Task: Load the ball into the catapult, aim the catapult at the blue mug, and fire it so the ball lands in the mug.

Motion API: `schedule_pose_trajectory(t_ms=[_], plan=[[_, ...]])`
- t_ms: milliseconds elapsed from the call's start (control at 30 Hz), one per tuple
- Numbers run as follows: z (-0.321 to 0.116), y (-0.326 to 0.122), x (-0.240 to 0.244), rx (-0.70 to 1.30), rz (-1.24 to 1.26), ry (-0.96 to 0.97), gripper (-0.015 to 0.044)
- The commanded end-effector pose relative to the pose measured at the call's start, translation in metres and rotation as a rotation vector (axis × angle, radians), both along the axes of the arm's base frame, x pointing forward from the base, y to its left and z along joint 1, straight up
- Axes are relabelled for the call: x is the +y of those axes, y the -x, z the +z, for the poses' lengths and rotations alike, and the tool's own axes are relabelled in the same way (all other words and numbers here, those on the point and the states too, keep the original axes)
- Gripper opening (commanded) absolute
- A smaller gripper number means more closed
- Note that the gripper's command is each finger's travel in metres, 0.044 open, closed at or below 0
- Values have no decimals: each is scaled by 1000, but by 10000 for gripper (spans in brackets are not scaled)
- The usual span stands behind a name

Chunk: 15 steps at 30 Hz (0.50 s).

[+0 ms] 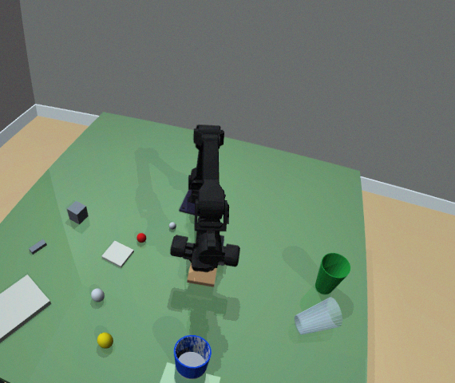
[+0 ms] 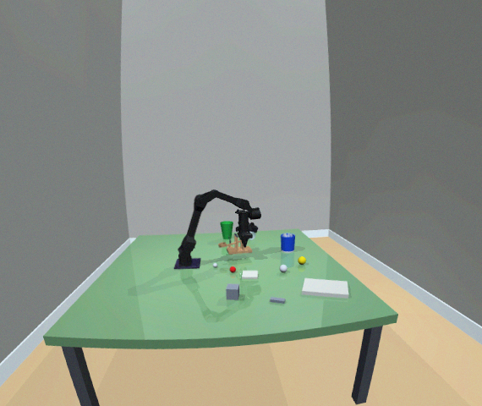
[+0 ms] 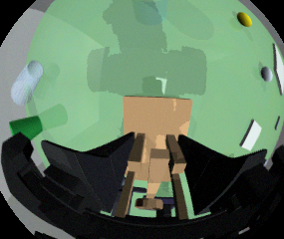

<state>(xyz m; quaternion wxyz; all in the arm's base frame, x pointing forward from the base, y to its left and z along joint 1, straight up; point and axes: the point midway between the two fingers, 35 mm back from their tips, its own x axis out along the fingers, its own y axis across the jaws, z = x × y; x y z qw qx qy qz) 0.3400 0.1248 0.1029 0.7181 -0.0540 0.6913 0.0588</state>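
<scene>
The wooden catapult (image 1: 201,277) (image 2: 238,250) (image 3: 156,115) is between the fingers of my gripper (image 2: 244,245) (image 3: 156,137), which is shut on its upright frame. Its base looks slightly above the table in the exterior view, with the front edge roughly towards the mug. Its cup (image 2: 221,244) (image 3: 148,203) is at the robot-base side; I see no ball in it, though the arm hides it in the top view. The blue mug (image 1: 191,368) (image 2: 287,243) stands upright. Balls on the table are small white (image 1: 172,225) (image 2: 215,265), red (image 1: 140,237) (image 2: 232,269), larger white (image 1: 97,294) (image 2: 283,268) and yellow (image 1: 104,340) (image 2: 302,260).
A green cup (image 1: 326,280) (image 2: 226,229) stands beside a clear cup (image 1: 316,317) lying on its side. On the other side are a grey cube (image 1: 77,212) (image 2: 232,292), a small grey bar (image 1: 37,246) (image 2: 276,299), a small white tile (image 1: 117,253) (image 2: 249,274) and a large white slab (image 1: 13,306) (image 2: 325,287).
</scene>
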Motion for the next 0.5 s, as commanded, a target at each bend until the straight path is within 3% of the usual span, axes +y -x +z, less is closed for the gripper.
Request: schedule_pose_trajectory(t_ms=[0,467], plan=[[-7,0,1,2,4,-3,0],[-30,0,1,2,4,-3,0]])
